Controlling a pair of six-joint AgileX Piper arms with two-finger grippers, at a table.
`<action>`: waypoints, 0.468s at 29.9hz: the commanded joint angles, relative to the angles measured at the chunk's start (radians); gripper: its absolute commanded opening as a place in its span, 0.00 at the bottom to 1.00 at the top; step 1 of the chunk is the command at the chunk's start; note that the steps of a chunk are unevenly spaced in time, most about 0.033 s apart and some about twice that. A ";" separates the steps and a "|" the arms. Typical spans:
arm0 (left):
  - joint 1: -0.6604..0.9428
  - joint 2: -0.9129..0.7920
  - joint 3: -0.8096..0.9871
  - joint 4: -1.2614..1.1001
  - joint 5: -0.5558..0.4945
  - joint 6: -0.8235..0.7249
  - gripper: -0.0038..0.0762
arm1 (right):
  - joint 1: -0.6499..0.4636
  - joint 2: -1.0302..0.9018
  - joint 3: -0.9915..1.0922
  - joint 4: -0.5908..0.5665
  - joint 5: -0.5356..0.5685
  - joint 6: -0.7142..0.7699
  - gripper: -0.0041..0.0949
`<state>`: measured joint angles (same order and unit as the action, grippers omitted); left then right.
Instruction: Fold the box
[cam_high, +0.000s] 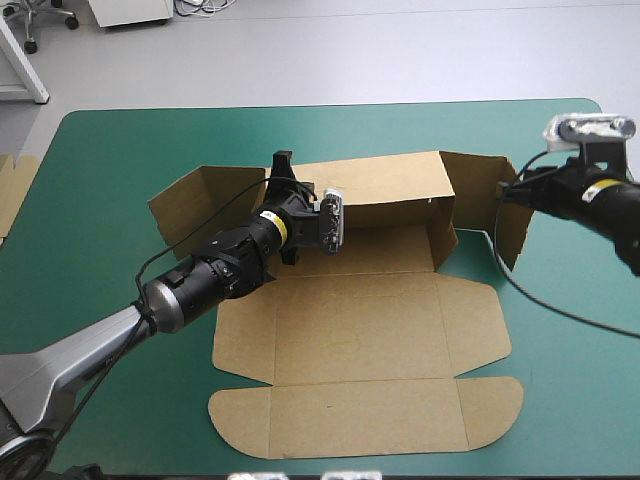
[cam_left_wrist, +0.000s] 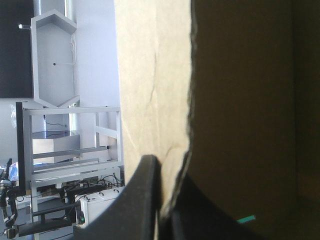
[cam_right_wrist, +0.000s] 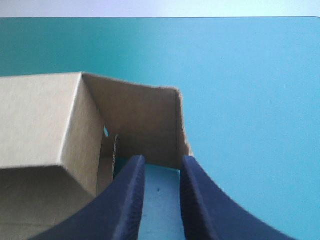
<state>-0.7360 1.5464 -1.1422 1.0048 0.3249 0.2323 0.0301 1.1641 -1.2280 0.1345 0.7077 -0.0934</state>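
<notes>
The brown box (cam_high: 360, 330) lies open in the middle of the teal-green cover, its lid panel (cam_high: 370, 415) flat toward the near edge. Its back wall (cam_high: 385, 180) stands raised, with a side flap (cam_high: 205, 200) up at the left and another (cam_high: 515, 225) at the right. My left gripper (cam_high: 283, 165) is at the back wall's left end. In its wrist view the left gripper (cam_left_wrist: 167, 167) is all but shut, with the board's edge (cam_left_wrist: 155, 75) between the fingers. My right gripper (cam_high: 507, 190) is at the right flap. Its wrist view shows this gripper (cam_right_wrist: 160, 160) open, fingertips just short of the flap's edge (cam_right_wrist: 140, 125).
More brown board (cam_high: 12, 190) shows at the table's left edge. Bare teal-green cover (cam_high: 100, 160) lies left of the box, beyond the back wall, and to the right of the right flap.
</notes>
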 joint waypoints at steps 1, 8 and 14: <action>-0.004 -0.013 -0.006 -0.045 0.017 -0.028 0.03 | -0.088 0.090 -0.190 0.129 0.011 -0.101 0.28; -0.004 -0.013 -0.006 -0.045 0.017 -0.028 0.03 | -0.198 0.378 -0.452 0.380 0.136 -0.218 0.28; -0.004 -0.013 -0.006 -0.043 0.017 -0.028 0.03 | -0.197 0.548 -0.534 0.464 0.170 -0.260 0.28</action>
<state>-0.7360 1.5472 -1.1422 1.0069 0.3249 0.2323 -0.1592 1.6955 -1.7081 0.5091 0.9014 -0.3113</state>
